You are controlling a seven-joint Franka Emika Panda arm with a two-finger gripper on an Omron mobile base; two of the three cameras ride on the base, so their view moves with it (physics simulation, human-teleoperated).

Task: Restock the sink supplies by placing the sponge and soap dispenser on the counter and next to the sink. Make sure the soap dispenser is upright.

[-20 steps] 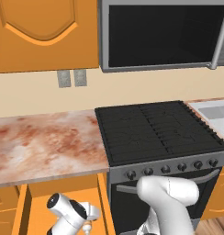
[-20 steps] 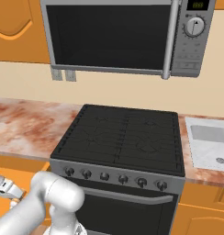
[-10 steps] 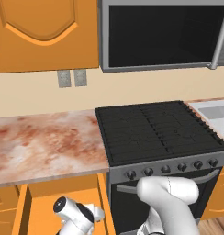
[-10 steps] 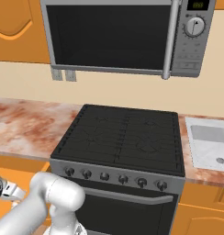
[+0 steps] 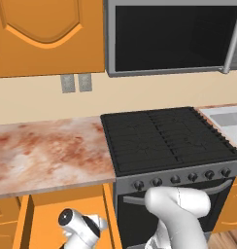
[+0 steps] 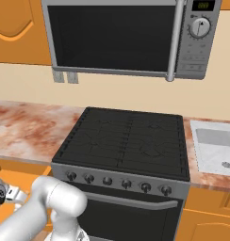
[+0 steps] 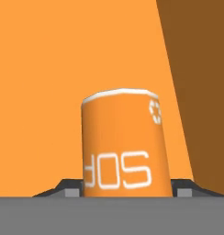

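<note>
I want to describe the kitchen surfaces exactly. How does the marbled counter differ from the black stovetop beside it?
The counter is reddish-brown and cream marbled stone; the stovetop is plain black. The counter is smooth and flat, while the stovetop carries ridged grates. The stovetop has a row of knobs along its front; the counter front has none. Both lie at about the same height, side by side below the wall.

Both base views face the stovetop [image 5: 166, 136]; hand view nears soap dispenser [image 7: 125, 144].
</note>
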